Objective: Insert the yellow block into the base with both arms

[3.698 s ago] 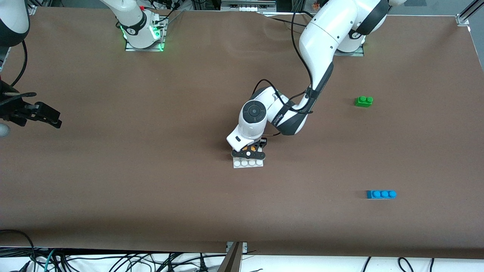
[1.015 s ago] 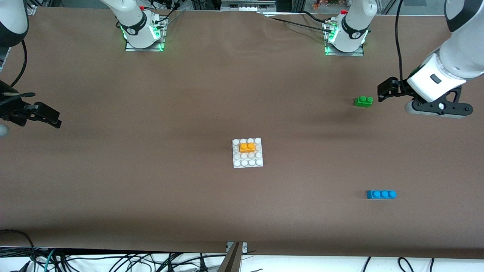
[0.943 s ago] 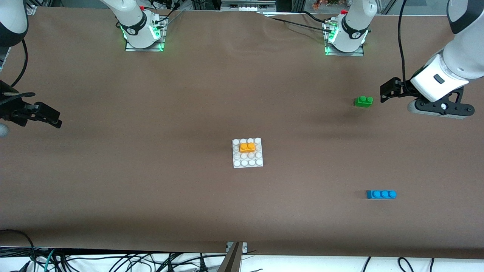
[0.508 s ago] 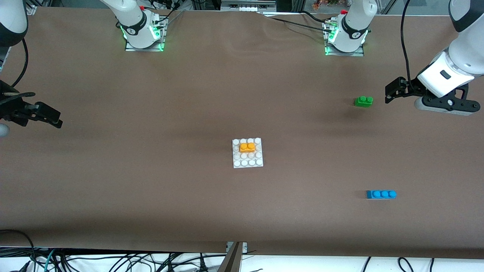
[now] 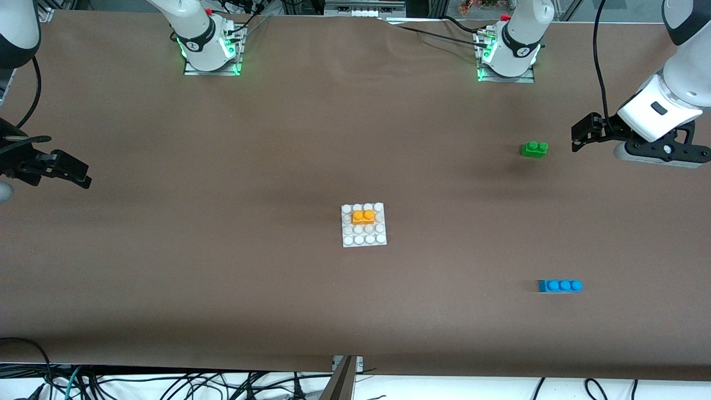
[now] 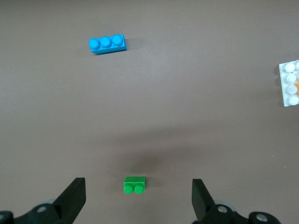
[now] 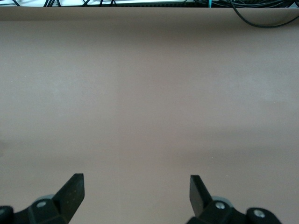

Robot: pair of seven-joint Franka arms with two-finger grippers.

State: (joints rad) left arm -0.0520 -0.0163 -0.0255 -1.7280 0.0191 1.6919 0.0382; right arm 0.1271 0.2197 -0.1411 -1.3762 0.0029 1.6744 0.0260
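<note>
The yellow block (image 5: 363,216) sits pressed onto the white base (image 5: 364,240) in the middle of the table, in the base's second stud row from the robots. Nothing touches it. My left gripper (image 5: 660,154) hangs open and empty over the table at the left arm's end, beside the green brick. In the left wrist view its fingers (image 6: 74,198) stand wide apart, and an edge of the base (image 6: 289,77) with a sliver of the yellow block (image 6: 296,87) shows. My right gripper (image 7: 135,196) is open and empty over bare table at the right arm's end, where the arm waits (image 5: 33,166).
A green two-stud brick (image 5: 534,149) lies near the left gripper and shows between its fingers in the left wrist view (image 6: 134,185). A blue three-stud brick (image 5: 560,285) lies nearer the front camera, also in the left wrist view (image 6: 107,44). Cables hang off the table's front edge.
The left gripper has let go of the yellow block on the base, lifted away to the left arm's end and now holds still. The right arm has not moved.
</note>
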